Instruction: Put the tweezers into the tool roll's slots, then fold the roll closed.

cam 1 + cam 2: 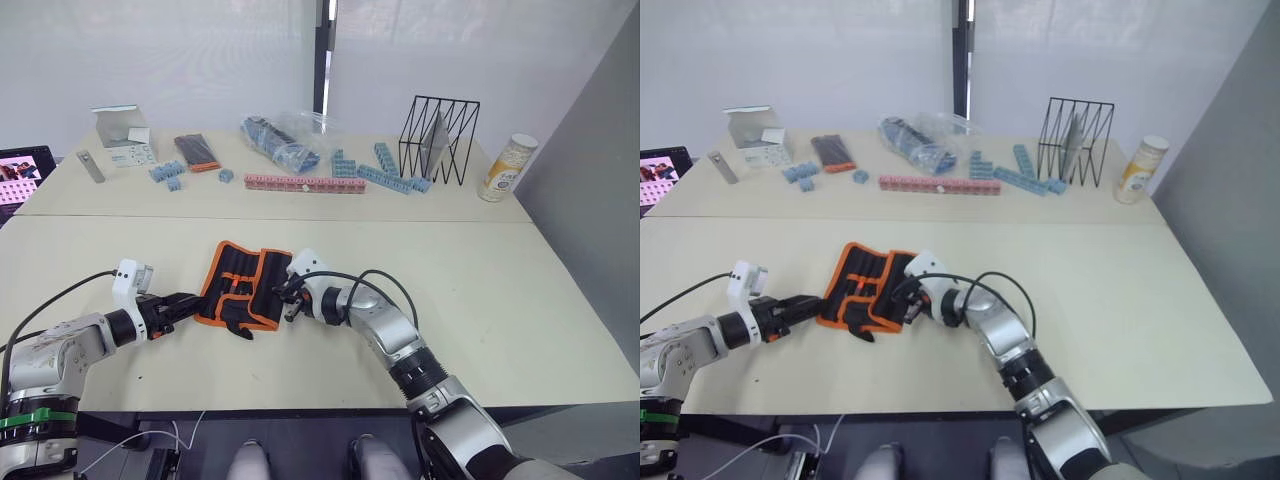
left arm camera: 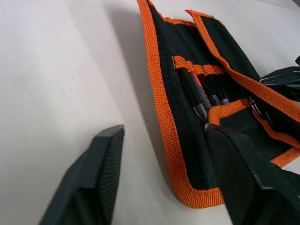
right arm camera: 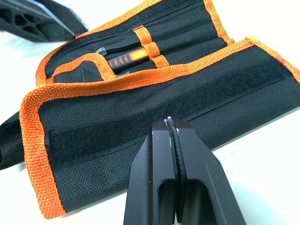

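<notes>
Cream table (image 1: 520, 300): tool roll (image 1: 240, 283) near front; blue blocks (image 1: 385, 172), wire rack (image 1: 440, 140), bottle (image 1: 506, 168) at back.

L hand (image 2: 164, 183) open beside tool roll (image 2: 187, 117)

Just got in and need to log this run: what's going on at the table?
The robot is working on a black tool roll with orange trim, lying partly folded on the near table. Tweezers already sit in its inner slots. The left gripper is open at the roll's left edge. The right gripper is shut, its tips against the folded-over flap on the roll's right side. The roll is not fully closed yet.
</notes>
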Action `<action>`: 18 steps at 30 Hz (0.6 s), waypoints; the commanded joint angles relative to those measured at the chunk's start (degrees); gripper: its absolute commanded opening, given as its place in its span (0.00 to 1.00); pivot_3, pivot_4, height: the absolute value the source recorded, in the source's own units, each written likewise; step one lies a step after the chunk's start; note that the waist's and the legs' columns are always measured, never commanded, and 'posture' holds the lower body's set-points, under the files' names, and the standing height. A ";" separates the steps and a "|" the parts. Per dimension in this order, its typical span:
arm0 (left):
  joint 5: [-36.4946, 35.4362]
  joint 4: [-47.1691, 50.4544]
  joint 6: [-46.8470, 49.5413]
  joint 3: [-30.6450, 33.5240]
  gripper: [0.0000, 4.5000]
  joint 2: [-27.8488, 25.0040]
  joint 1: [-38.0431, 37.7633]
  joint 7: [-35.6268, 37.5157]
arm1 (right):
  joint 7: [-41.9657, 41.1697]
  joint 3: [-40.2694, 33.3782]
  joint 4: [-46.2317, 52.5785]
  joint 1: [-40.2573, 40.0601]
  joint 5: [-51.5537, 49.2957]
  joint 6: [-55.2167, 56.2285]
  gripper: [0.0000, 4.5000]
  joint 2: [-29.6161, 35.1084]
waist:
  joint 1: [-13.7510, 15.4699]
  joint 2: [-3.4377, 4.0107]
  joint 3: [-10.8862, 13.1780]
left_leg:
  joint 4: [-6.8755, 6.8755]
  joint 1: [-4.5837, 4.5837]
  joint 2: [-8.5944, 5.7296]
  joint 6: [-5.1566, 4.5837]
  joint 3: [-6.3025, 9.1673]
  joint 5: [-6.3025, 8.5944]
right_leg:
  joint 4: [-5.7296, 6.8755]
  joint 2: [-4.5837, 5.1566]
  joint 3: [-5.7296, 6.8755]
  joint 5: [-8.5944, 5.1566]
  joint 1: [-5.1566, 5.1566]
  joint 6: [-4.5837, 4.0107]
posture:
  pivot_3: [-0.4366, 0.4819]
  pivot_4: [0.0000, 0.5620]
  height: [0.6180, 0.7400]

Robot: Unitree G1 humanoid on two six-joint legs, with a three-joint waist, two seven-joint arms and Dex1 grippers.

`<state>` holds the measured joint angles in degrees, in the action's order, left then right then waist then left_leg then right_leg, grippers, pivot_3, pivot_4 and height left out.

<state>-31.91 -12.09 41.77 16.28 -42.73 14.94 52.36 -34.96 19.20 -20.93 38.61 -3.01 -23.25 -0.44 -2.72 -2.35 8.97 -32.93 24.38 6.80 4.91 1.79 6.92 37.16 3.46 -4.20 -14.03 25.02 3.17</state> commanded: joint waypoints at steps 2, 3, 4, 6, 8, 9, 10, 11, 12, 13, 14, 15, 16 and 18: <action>-2.64 2.02 1.13 1.40 0.15 0.32 1.02 1.28 | 0.73 0.46 -2.59 0.20 1.33 -0.46 0.00 -0.32 | -0.06 0.00 0.00 | 0.00 -0.03 0.00 0.00 0.00 0.00 | 0.01 -0.01 0.00 0.01 -0.01 -0.01 | 0.48 0.27 1.00; -2.96 2.09 1.25 1.57 0.08 0.17 1.05 1.58 | 0.83 0.49 -2.70 0.17 1.44 -0.62 0.00 -0.30 | -0.04 0.00 0.00 | 0.00 -0.03 0.00 0.00 0.00 0.00 | 0.01 -0.01 0.00 0.01 -0.01 -0.02 | 0.48 0.27 1.00; -3.17 2.01 1.33 1.68 0.01 -0.06 1.11 1.75 | 0.88 0.49 -2.75 0.13 1.47 -0.67 0.00 -0.28 | -0.03 0.00 0.00 | 0.00 -0.04 0.00 0.00 0.00 0.00 | 0.01 0.00 0.00 0.01 -0.02 -0.02 | 0.48 0.27 1.00; -3.38 1.58 1.14 2.02 0.01 -0.39 1.49 1.67 | 0.89 0.45 -2.72 0.03 1.42 -0.71 0.00 -0.26 | -0.05 0.00 0.00 | 0.00 -0.05 0.00 0.01 0.00 0.00 | 0.01 0.00 0.00 0.02 -0.02 -0.03 | 0.48 0.27 1.00; -3.73 0.92 1.27 2.76 0.01 -0.71 2.36 1.51 | 0.84 0.55 -2.70 -0.17 1.54 -0.70 0.00 -0.15 | -0.01 0.00 0.00 | 0.00 -0.05 0.00 0.01 0.01 0.00 | 0.01 -0.01 0.00 0.01 -0.02 -0.04 | 0.48 0.27 1.00; -3.65 0.71 1.07 2.92 0.01 -0.92 2.62 1.59 | 0.83 0.60 -2.70 -0.25 1.62 -0.71 0.00 -0.12 | 0.01 0.00 0.00 | 0.00 -0.05 0.00 0.01 0.01 0.00 | 0.01 0.00 0.00 0.01 -0.02 -0.05 | 0.48 0.27 1.00; -3.61 0.61 0.97 3.04 0.01 -1.26 2.81 1.89 | 0.81 0.72 -2.62 -0.31 1.74 -0.73 0.00 -0.08 | 0.00 0.00 0.00 | 0.00 -0.05 0.00 0.01 0.00 0.00 | 0.01 -0.01 0.00 0.01 -0.02 -0.04 | 0.48 0.27 1.00; -3.68 0.66 0.85 3.22 0.01 -1.77 3.03 2.49 | 0.84 0.94 -2.44 -0.45 1.90 -0.84 0.00 -0.08 | -0.02 0.00 0.00 | 0.00 -0.05 0.00 0.01 0.01 0.00 | 0.01 0.00 0.00 0.01 -0.02 -0.05 | 0.48 0.27 1.00; -3.82 0.88 0.70 3.32 0.01 -2.30 3.25 3.23 | 0.88 1.27 -2.24 -0.60 2.12 -0.98 0.00 -0.10 | -0.05 0.00 0.00 | 0.00 -0.05 0.00 0.01 0.01 0.00 | 0.01 -0.01 0.00 0.02 -0.02 -0.04 | 0.48 0.27 1.00; -3.93 1.04 0.63 3.37 0.01 -2.64 3.41 3.76 | 0.92 1.49 -2.11 -0.69 2.27 -1.07 0.00 -0.11 | -0.10 0.00 0.00 | 0.00 -0.05 0.00 0.01 0.01 0.00 | 0.01 -0.01 0.00 0.02 -0.01 -0.04 | 0.48 0.27 1.00; -4.42 1.85 0.68 3.28 0.01 -3.15 3.44 5.08 | 0.96 1.90 -1.99 -0.82 2.55 -1.21 0.00 -0.13 | -0.18 0.00 0.00 | 0.00 -0.05 0.00 0.01 0.01 0.00 | 0.01 -0.01 0.00 0.02 -0.01 -0.04 | 0.48 0.27 1.00; -5.13 3.41 0.81 2.99 0.01 -3.66 3.31 6.63 | 1.06 2.19 -1.87 -0.98 2.78 -1.33 0.00 -0.23 | -0.29 0.00 0.00 | 0.00 -0.05 0.00 0.01 0.01 0.00 | 0.01 -0.01 0.00 0.02 0.00 -0.04 | 0.48 0.27 1.00; -6.15 5.52 1.63 2.47 0.01 -4.02 3.70 7.55 | 1.41 2.33 -1.59 -1.19 2.96 -1.82 0.00 -0.44 | -0.33 0.00 0.00 | 0.00 -0.04 0.00 0.01 0.01 0.00 | 0.01 -0.01 0.00 0.02 0.00 -0.04 | 0.48 0.27 1.00; -7.35 7.98 2.81 1.64 0.01 -4.33 4.46 8.22 | 1.88 2.39 -1.17 -1.50 3.23 -2.52 0.00 -0.81 | -0.33 -0.01 0.00 | 0.00 -0.01 0.00 0.01 0.01 0.00 | 0.00 -0.01 0.00 0.02 0.00 -0.04 | 0.48 0.27 1.00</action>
<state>-36.86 -8.02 44.13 16.97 -45.80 17.58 59.02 -33.64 19.94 -21.12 38.68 -1.16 -23.38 -1.21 -3.05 -2.35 8.97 -32.92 24.37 6.81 4.93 1.80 6.92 37.16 3.46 -4.20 -14.01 25.01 3.13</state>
